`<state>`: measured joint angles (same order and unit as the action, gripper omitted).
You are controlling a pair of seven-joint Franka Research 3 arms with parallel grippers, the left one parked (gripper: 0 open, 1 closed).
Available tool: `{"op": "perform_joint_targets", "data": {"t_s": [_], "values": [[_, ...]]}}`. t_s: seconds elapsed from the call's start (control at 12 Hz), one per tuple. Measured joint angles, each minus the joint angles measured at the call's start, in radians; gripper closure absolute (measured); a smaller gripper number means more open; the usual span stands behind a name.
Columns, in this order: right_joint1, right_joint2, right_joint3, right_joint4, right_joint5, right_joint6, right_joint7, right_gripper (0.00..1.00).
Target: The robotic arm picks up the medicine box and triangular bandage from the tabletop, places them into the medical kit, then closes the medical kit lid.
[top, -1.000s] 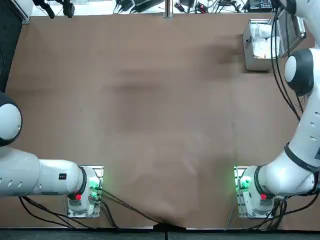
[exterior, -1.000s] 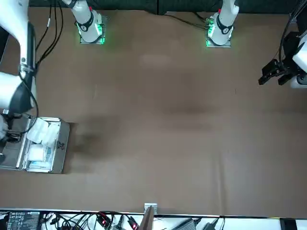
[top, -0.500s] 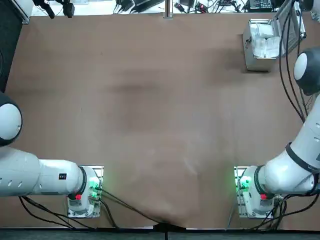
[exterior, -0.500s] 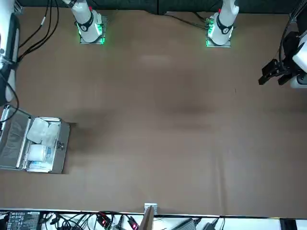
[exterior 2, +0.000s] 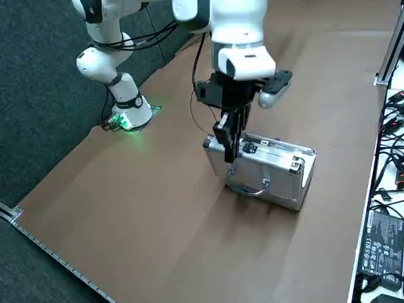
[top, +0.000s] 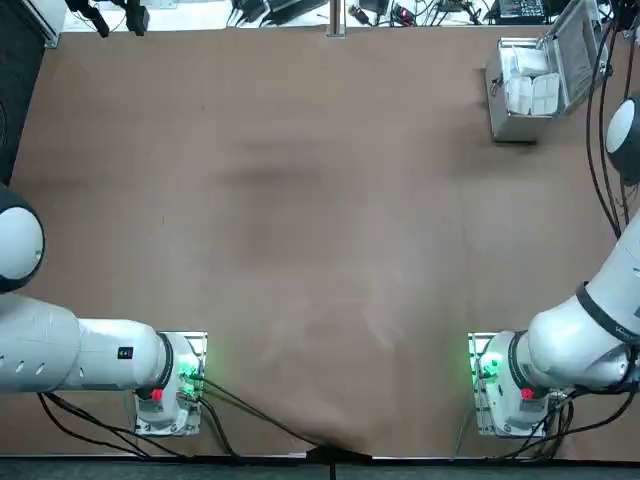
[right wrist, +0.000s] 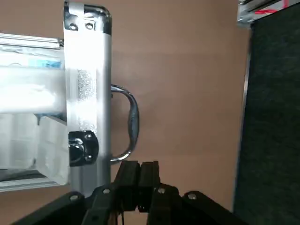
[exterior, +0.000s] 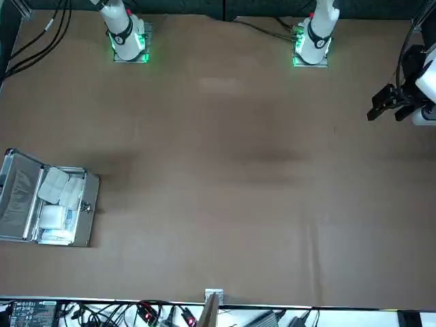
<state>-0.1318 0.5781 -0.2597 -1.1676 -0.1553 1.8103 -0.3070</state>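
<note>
The silver medical kit (top: 515, 120) (exterior: 85, 211) (exterior 2: 271, 180) stands open at the table's far right corner. Inside lie the medicine box (top: 528, 62) (exterior: 53, 219) and the lumpy triangular bandage (top: 533, 95) (exterior: 60, 187). The medical kit lid (top: 580, 45) (exterior: 17, 197) (right wrist: 86, 93) stands tilted up, and its slim handle (exterior 2: 249, 188) (right wrist: 131, 122) faces outward. My right gripper (exterior 2: 228, 142) (right wrist: 138, 180) is shut on nothing. It hangs on the outer side of the lid, close to one end of the handle. The gripper is out of frame in the top and front views.
The table's far edge runs just beyond the kit, with cables and equipment (top: 300, 10) (exterior 2: 382, 240) behind it. A dark floor mat (right wrist: 276, 117) lies past the table's right edge. The right arm's elbow (top: 625, 125) hangs at the right edge.
The right arm has swung off the kit toward the table's right edge, still partly in the top and front views. The kit's contents and lid now show unobstructed.
</note>
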Motion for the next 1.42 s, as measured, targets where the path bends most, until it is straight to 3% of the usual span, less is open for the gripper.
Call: {"op": "perform_joint_targets", "data": {"t_s": [0.75, 1.42], "values": [[0.013, 0.008, 0.018, -0.023, 0.174, -0.001, -0.007, 0.98], [0.123, -0.006, 0.022, -0.022, 0.184, -0.059, 0.004, 0.97]]}}
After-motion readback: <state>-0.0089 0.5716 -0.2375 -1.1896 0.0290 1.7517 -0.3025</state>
